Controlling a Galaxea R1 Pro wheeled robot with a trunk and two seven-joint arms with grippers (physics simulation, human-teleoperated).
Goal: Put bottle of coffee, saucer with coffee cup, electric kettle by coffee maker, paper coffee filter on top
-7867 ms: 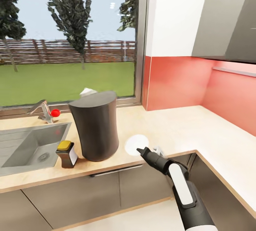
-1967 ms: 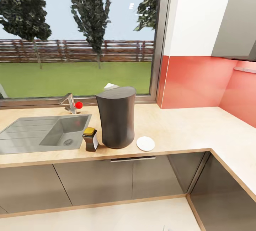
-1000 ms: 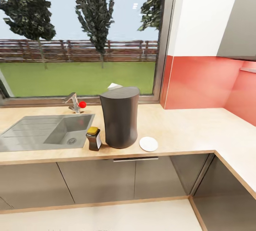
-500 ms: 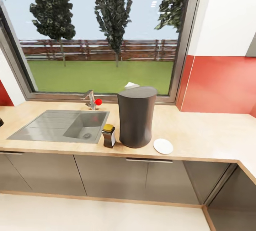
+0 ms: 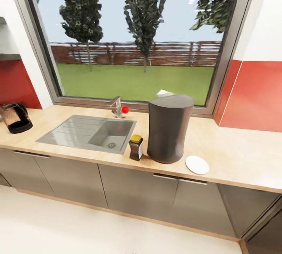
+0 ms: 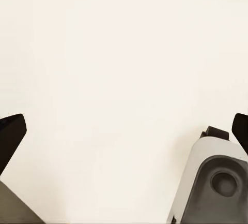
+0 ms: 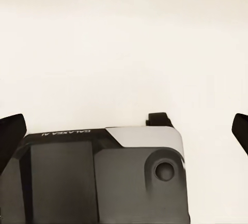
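At far left, the electric kettle (image 5: 15, 117) has entered view.

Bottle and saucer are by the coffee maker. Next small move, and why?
Probably roll the base left toward the kettle. It stands at the far left of the countertop, beyond the sink, away from the coffee maker. The bottle and empty saucer already flank the maker. Both grippers are open, holding nothing.

One coffee maker (image 5: 169, 128), one bottle of coffee (image 5: 136, 147), one saucer (image 5: 197, 164), one electric kettle (image 5: 14, 117).
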